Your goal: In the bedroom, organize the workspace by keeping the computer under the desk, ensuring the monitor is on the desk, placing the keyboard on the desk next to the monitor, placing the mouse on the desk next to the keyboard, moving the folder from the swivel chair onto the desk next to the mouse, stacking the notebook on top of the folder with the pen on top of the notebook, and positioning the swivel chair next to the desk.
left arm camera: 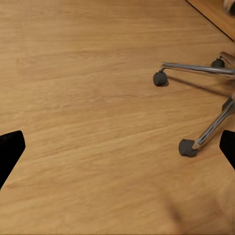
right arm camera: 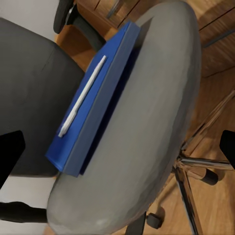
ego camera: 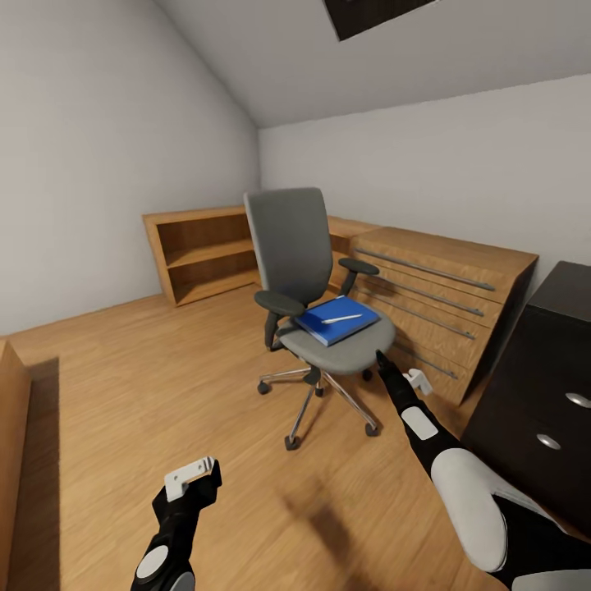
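Low in the head view's left, the left gripper idles over bare floor, fingers wide. The right gripper, fingers also wide and empty, reaches toward the swivel chair at centre frame. The folder lies there with the pen on top (fetching step); next, I judge, close in and grip the folder's near edge.

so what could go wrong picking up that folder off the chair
The pen lies loose on the blue folder; tilting the folder could roll it onto the floor. The folder lies flat on the chair's seat, so the open right gripper may struggle to get under an edge. The chair is on casters and could roll away if pushed.
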Controlling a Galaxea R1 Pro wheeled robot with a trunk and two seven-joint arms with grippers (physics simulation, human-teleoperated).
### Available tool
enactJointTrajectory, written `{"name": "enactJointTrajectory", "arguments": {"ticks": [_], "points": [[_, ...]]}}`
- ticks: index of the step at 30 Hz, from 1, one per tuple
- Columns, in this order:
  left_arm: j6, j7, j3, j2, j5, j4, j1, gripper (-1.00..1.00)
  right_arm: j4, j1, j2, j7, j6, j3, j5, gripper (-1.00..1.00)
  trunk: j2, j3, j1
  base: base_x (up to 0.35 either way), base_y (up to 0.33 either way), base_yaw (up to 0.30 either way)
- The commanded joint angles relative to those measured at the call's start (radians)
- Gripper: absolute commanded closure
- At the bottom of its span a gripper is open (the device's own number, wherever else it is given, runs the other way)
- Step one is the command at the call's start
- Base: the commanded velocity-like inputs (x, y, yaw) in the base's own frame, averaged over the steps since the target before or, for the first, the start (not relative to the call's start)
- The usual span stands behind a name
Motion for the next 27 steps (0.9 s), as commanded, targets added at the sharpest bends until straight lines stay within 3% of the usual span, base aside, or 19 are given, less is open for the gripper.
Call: {"name": "enactJointTrajectory", "arguments": {"ticks": [1,8,21,27], "points": [[0.005,0.008,-0.002,0.001,0.002,-0.001,-0.001,-1.0,0.001,-0.001,0.0,0.006,-0.001,-0.001,-0.01,-1.0,0.007,0.002,-0.004,0.0,0.0,0.0],[0.005,0.008,-0.002,0.001,0.002,-0.001,-0.001,-1.0,0.001,-0.001,-0.001,0.006,-0.001,-0.001,-0.01,-1.0,0.056,0.024,-0.031,-0.038,0.0,0.0],[0.005,0.007,-0.002,0.001,0.001,-0.001,-0.001,-1.0,0.002,-0.001,0.001,0.005,-0.002,0.0,-0.009,-1.0,0.147,0.065,-0.081,-0.28,0.0,0.0],[0.007,0.004,-0.004,-0.002,0.003,0.024,-0.001,-1.0,0.004,-0.001,0.005,-0.009,-0.002,0.001,0.005,-1.0,0.189,0.084,-0.104,-0.077,0.0,0.0]]}}
